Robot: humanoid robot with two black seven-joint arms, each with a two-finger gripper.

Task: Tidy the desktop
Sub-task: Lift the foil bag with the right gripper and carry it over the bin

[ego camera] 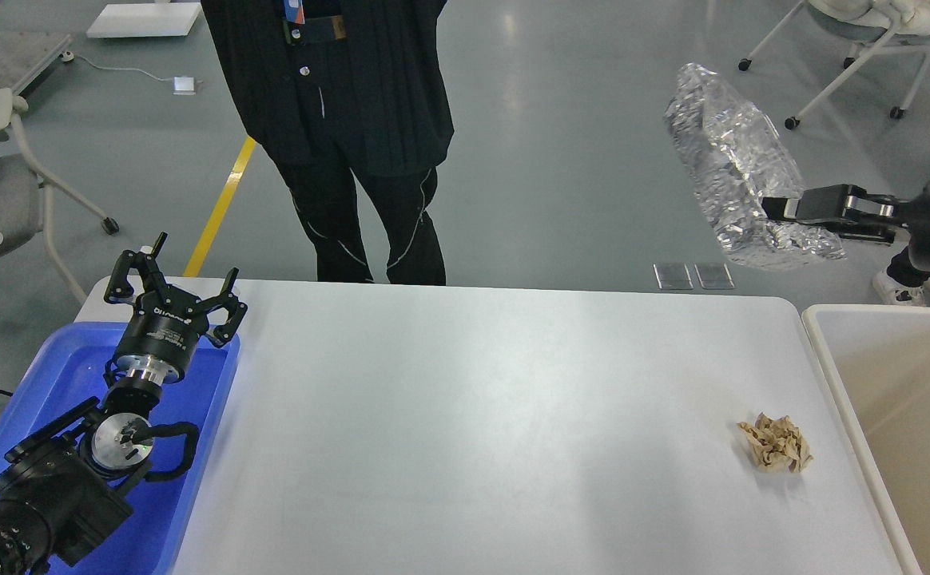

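Note:
The white desktop (465,415) fills the middle of the head view. My right gripper (776,209) is shut on a crumpled silver foil bag (741,168) and holds it high in the air, above and beyond the desktop's far right corner. A small crumpled brown paper wad (775,452) lies on the desktop near its right edge. My left gripper (173,291) is open and empty, above the far end of the blue tray (49,375) at the left.
A cream-white bin (896,415) stands against the desktop's right edge. A person in black (337,120) stands behind the far edge. Chairs stand on the floor at the back left and back right.

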